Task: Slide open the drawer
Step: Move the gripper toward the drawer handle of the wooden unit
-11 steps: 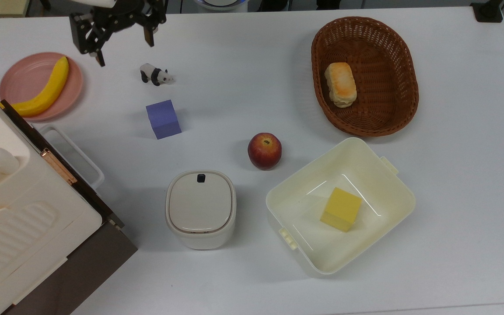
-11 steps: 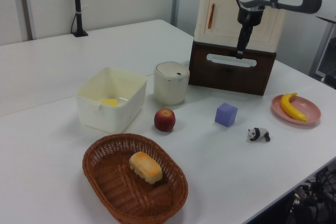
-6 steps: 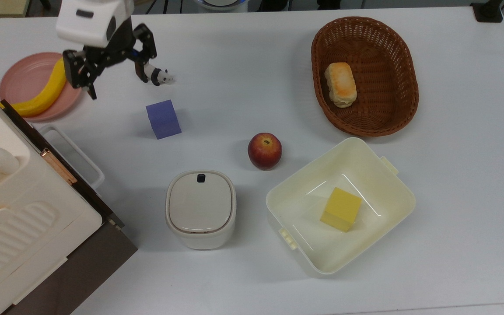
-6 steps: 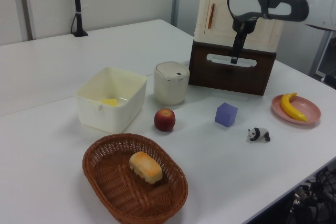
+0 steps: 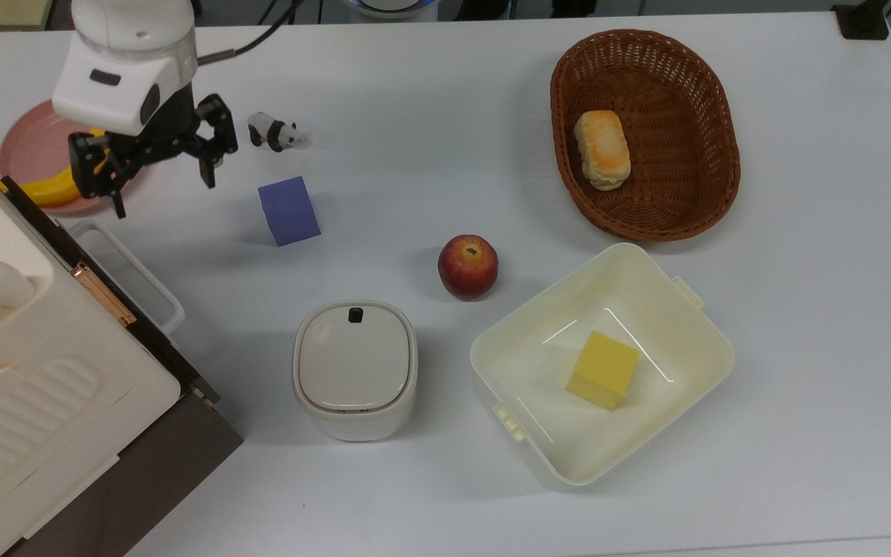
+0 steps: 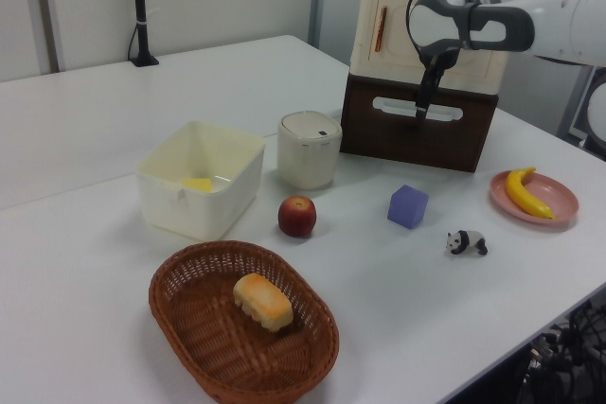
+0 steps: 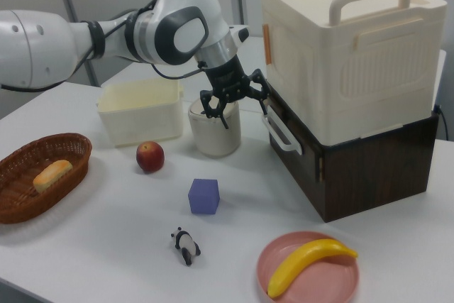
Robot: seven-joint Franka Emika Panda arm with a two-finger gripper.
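Bare table (image 5: 206,255) before drawer (image 5: 117,282)

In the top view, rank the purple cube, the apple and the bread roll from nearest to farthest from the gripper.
From the gripper, open at the top view's upper left:
1. Purple cube, just to the top view's right of it.
2. Apple, near the table's middle.
3. Bread roll, in the basket at the top view's upper right.

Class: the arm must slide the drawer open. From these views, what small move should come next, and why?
Probably lower the open gripper toward the white loop handle on the closed drawer. In the top view the fingers hang apart from the handle, beside the purple cube, gripping nothing.
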